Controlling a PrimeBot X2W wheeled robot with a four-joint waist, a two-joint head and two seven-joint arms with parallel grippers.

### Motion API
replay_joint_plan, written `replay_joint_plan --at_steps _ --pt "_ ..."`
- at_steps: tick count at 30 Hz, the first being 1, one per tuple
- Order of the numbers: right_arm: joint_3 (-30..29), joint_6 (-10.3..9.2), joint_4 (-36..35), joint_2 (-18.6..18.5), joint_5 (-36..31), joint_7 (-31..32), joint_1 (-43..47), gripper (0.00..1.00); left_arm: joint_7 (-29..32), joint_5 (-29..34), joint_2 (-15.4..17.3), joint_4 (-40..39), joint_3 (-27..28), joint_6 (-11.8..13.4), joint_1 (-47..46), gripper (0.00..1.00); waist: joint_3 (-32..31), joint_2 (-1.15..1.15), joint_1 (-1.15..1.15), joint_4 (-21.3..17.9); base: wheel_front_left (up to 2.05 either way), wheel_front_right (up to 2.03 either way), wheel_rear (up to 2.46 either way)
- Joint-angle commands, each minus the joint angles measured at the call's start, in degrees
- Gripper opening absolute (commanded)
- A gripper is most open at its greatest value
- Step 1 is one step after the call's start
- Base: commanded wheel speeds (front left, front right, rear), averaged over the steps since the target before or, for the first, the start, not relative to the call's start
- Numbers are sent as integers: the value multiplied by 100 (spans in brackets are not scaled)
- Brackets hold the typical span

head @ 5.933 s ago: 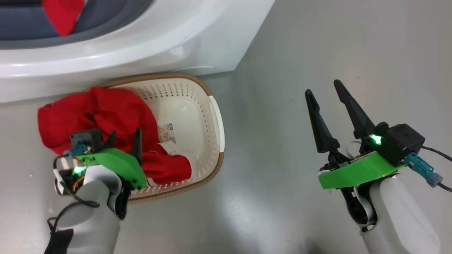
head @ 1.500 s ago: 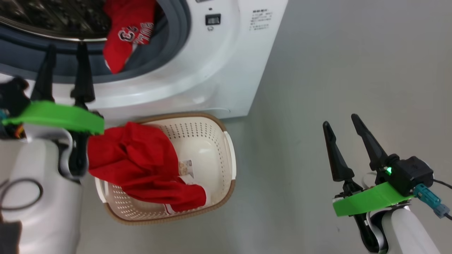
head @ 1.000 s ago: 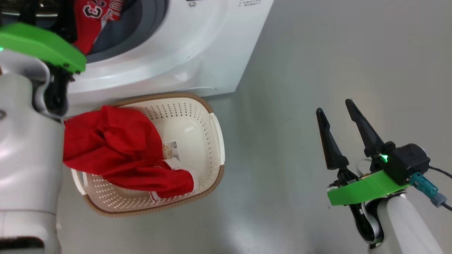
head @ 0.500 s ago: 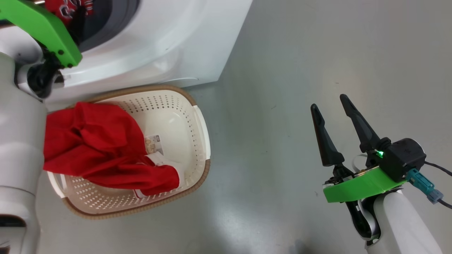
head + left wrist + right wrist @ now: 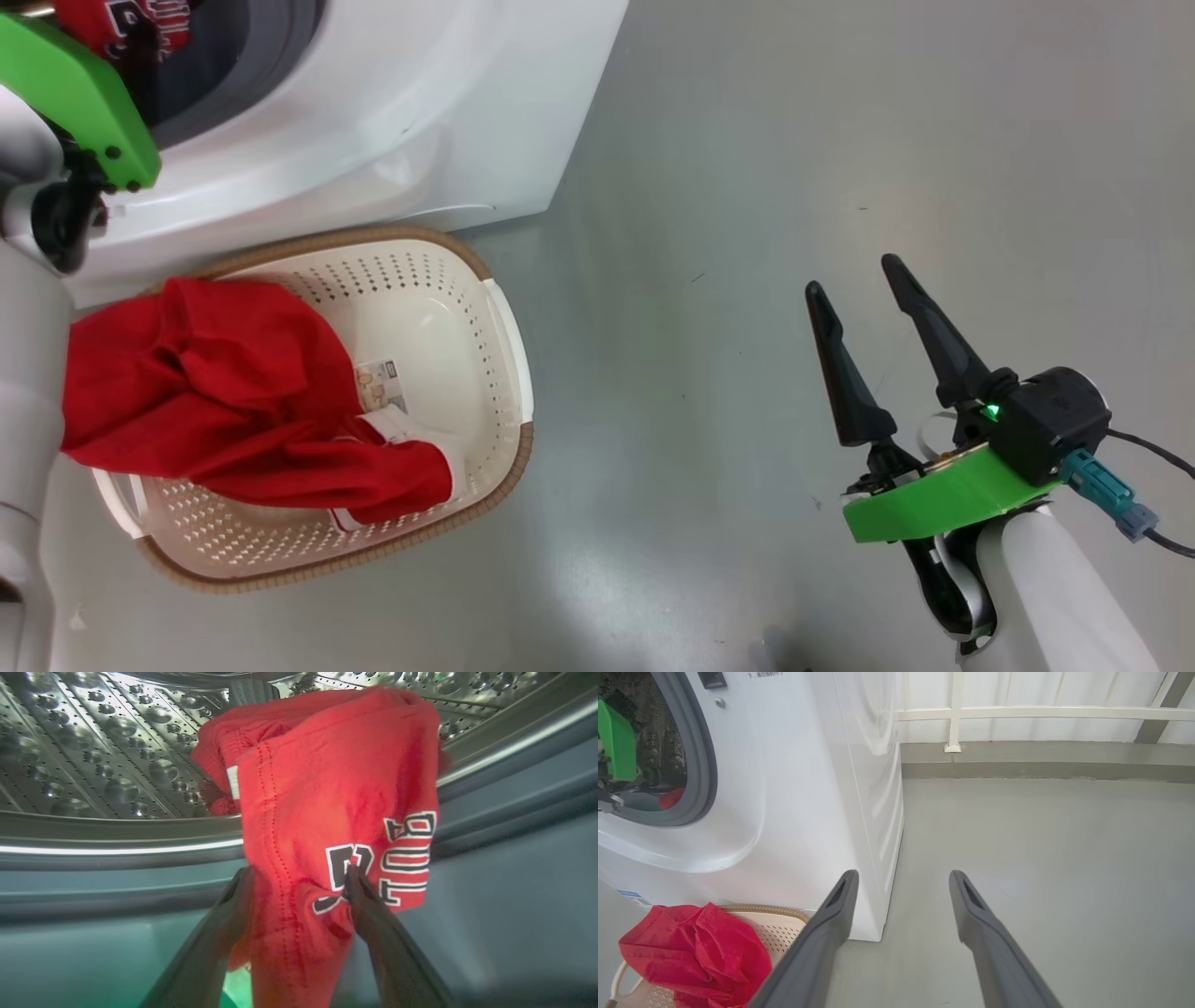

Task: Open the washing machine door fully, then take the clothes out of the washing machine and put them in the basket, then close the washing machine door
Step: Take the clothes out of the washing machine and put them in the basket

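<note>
The white washing machine (image 5: pixel 373 112) stands at the upper left with its drum mouth uncovered; the washing machine door is out of view. Red clothes with black-and-white lettering (image 5: pixel 327 788) hang over the drum's lip. My left gripper (image 5: pixel 299 872) is open and straddles that hanging fold, one finger on each side of the cloth. More red clothes (image 5: pixel 215 373) lie in the cream basket (image 5: pixel 467 271) on the floor before the machine, spilling over its left rim. My right gripper (image 5: pixel 851 280) hovers open and empty over bare floor, well right of the basket.
The grey floor (image 5: pixel 747 187) stretches to the right of the machine. In the right wrist view a white railing and low kerb (image 5: pixel 1017 760) close off the far side. My left forearm (image 5: pixel 28 392) rises along the basket's left edge.
The head camera has swung, shifting the whole picture left. My left gripper rose from the basket to the drum mouth and reached around the hanging red cloth. The right gripper has stayed open.
</note>
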Motion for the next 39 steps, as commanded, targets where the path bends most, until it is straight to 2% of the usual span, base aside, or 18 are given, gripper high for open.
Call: replay_joint_plan --at_steps 1,4,6,11,15,29,35,39 --pt "147 28 -132 -38 134 -36 8 100 -142 133 297 -21 -19 112 -105 100 -5 0 0 0 0 0 0" --pt "164 28 -120 -38 138 -36 5 100 -285 151 288 28 -38 153 -124 100 -9 0 0 7 0 0 0" --pt "168 28 -104 -38 138 -36 -1 100 -324 123 245 86 -43 120 -134 0 -22 0 0 23 0 0 0" --pt "162 28 -62 -38 125 -36 -9 100 -563 59 185 126 -69 -1 -142 0 -77 0 0 83 0 0 0" --pt "150 28 -20 -38 119 -36 20 100 -1073 -19 132 80 -56 -70 -81 0 -193 0 0 180 0 0 0" --pt "133 28 118 -38 163 -36 102 100 -2361 -197 22 -147 -119 -148 562 0 -672 0 0 453 0 0 0" --pt "100 28 161 -38 205 -36 155 100 -2548 -321 23 -577 -29 -154 1159 0 -952 0 0 517 0 0 0" --pt "35 28 186 -38 223 -36 214 100 -2562 -299 90 -1244 102 -155 1697 0 -1155 0 0 572 0 0 0"
